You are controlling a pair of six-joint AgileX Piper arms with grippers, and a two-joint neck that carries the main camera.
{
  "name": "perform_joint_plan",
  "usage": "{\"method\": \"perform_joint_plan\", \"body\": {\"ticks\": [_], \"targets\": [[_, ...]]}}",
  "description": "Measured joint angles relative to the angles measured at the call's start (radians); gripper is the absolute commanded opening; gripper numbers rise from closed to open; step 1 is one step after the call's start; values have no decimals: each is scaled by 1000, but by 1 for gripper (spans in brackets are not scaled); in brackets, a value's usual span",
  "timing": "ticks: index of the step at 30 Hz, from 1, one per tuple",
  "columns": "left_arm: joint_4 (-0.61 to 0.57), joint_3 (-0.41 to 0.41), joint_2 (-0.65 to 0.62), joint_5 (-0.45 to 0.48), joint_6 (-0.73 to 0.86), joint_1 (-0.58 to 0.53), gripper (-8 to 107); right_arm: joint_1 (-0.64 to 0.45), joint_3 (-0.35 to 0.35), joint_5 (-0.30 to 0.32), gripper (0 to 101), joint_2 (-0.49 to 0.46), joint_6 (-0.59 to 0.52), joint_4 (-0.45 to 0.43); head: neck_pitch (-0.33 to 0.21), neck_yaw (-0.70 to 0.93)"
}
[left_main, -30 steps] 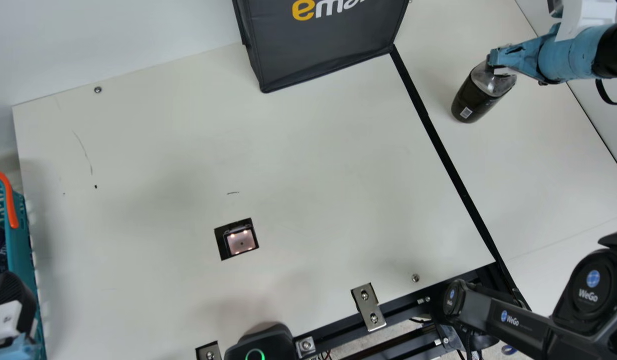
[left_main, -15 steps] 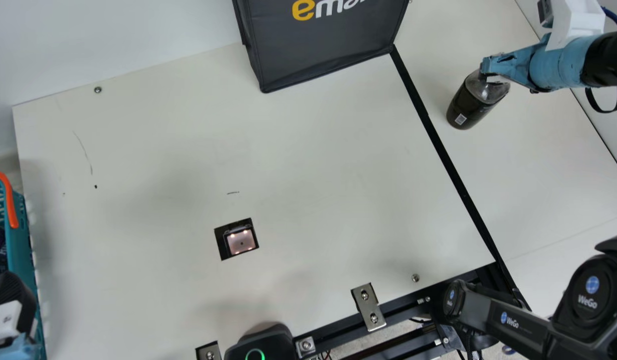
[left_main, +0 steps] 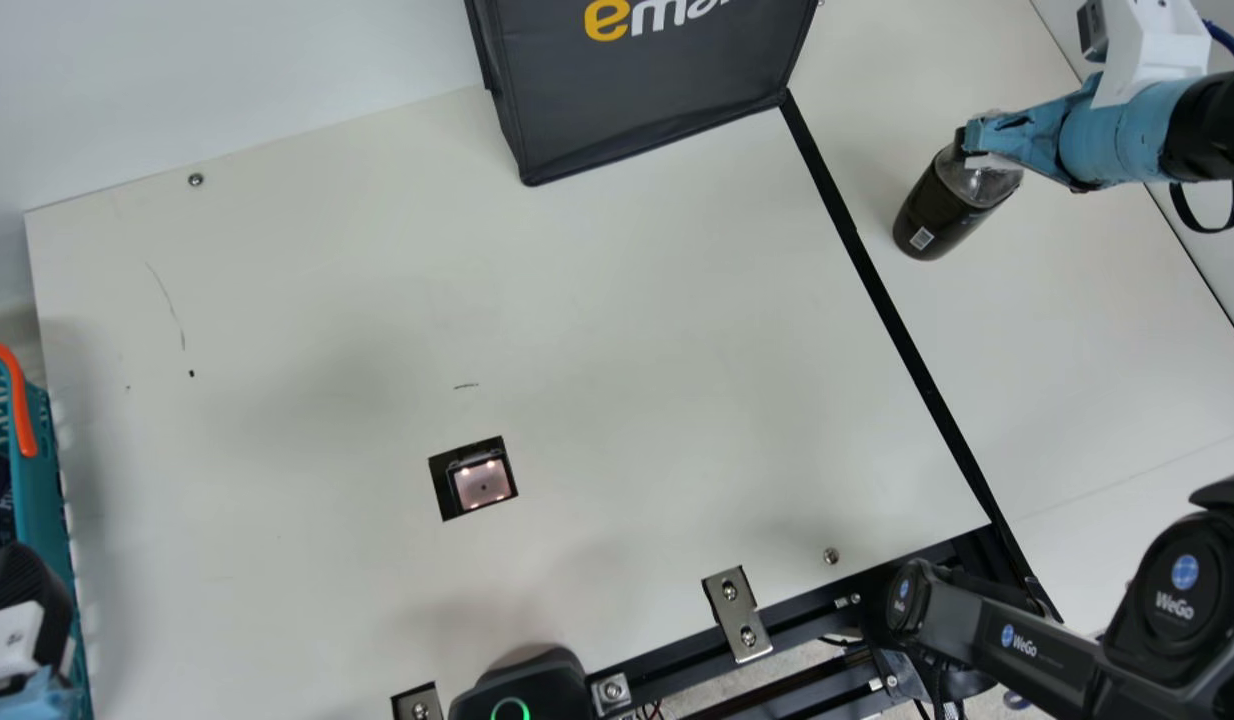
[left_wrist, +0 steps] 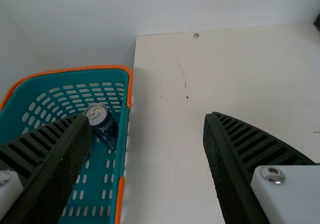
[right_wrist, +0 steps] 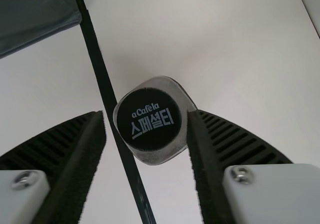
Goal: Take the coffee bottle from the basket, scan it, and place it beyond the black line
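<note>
Right hand (right_wrist: 145, 119) at the coffee bottle (left_main: 942, 215), over the part of the tabletop (left_main: 627, 300) past the black line (left_main: 901, 330). Across that line from the hand stands a dark bag (left_main: 657, 90); well apart from the hand is the basket (left_main: 49, 470), with the left hand (left_wrist: 147, 118) by its edge. Between basket and right hand lies the scanner window (left_main: 482, 484). Progress: the bottle is out of the basket and beyond the line, upright beneath the right hand, its base apparently on the tabletop. Whether the scan is registered cannot be told; the placement suggests so. Left to do, by judgement: draw the hand clear without tipping the bottle. Right hand: fingers spread wider than the cap (right_wrist: 152, 131), one at or just beside the bottle, the other apart; no firm grip is evident. Left hand: fingers wide apart, holding nothing.
</note>
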Motion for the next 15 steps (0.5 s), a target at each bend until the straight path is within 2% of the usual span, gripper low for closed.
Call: {"method": "perform_joint_plan", "body": {"ticks": [5,15], "targets": [[0,0,0,0,0,0,90,-8,-4,2,90,3,-13,3,0,0],[0,0,0,0,0,0,90,-13,-49,12,91,6,-25,29,0,-2]]}}
